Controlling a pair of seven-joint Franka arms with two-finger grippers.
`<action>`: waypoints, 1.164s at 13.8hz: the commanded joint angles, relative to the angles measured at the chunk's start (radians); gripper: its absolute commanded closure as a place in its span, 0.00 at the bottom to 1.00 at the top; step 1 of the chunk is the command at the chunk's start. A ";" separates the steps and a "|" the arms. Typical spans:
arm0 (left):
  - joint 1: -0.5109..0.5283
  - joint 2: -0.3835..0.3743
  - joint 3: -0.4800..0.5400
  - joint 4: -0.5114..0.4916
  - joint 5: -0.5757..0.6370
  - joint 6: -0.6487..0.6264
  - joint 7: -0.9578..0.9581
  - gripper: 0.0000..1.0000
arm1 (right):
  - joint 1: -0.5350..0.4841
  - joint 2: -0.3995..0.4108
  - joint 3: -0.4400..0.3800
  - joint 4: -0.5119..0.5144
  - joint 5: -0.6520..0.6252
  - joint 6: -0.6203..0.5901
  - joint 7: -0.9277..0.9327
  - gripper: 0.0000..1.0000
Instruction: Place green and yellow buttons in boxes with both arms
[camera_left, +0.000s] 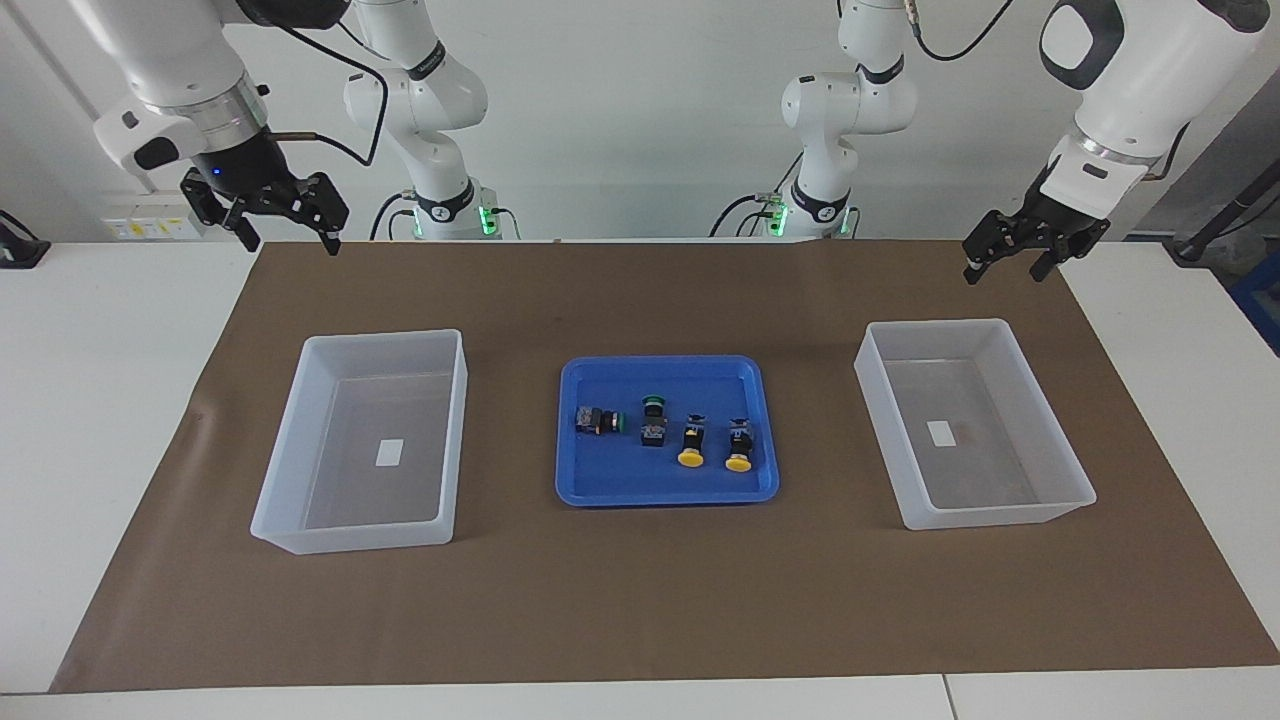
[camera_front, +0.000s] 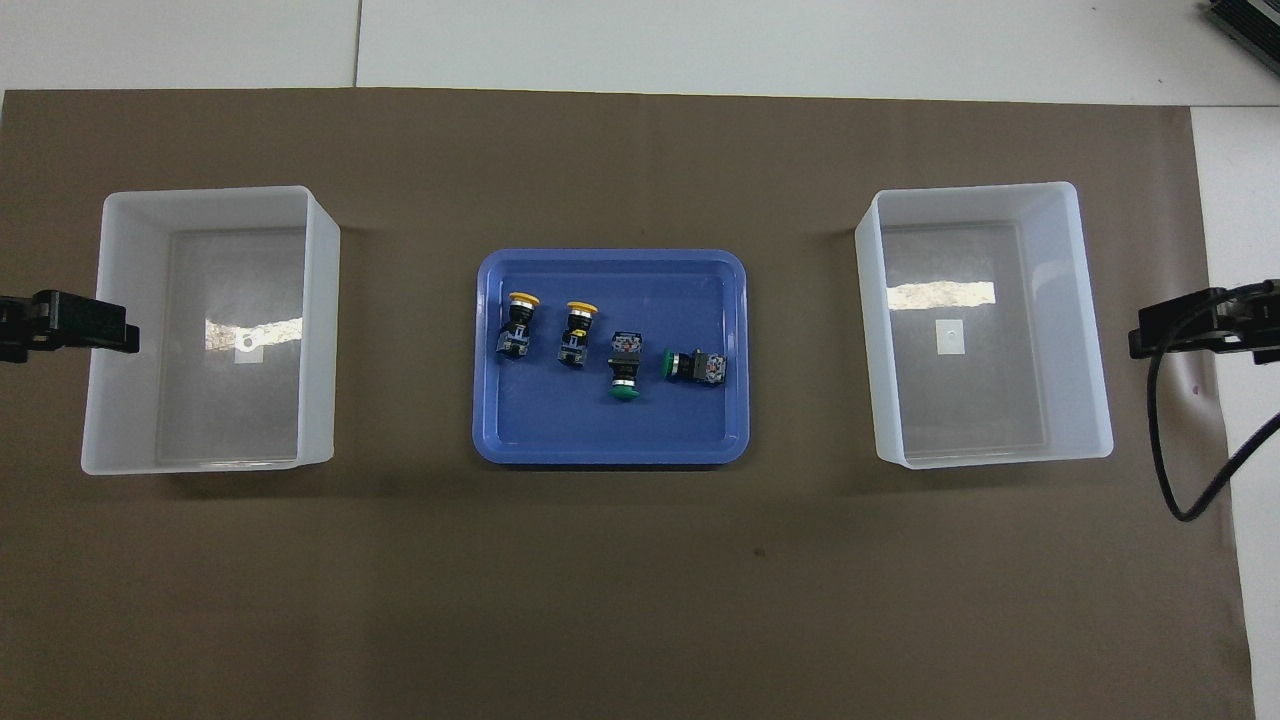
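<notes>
Buttons (camera_left: 665, 428): four in blue tray (camera_left: 600, 490), table centre.
Boxes (camera_left: 370, 440): at tray's 3 and 9 o'clock.
Left gripper (camera_left: 1008, 260): raised, jaws open, holding nothing.
Right gripper (camera_left: 288, 238): raised, jaws open, holding nothing.

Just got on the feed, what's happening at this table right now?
Nothing is being handled yet. Two green buttons and two yellow buttons lie in the blue tray mid-table. A translucent box stands toward the right arm's end, another box toward the left arm's; both look empty. The left claw and right claw hang open and empty, raised near the outer sides of the boxes.
</notes>
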 joint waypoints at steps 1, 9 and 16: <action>0.005 -0.028 0.001 -0.027 -0.009 0.001 -0.008 0.00 | -0.012 -0.026 0.007 -0.029 0.019 0.012 -0.004 0.00; -0.041 -0.052 -0.024 -0.089 -0.009 0.024 -0.040 0.00 | -0.012 -0.026 0.007 -0.029 0.019 0.010 -0.004 0.00; -0.242 0.058 -0.027 -0.218 -0.011 0.390 -0.179 0.00 | -0.012 -0.026 0.007 -0.029 0.019 0.012 -0.004 0.00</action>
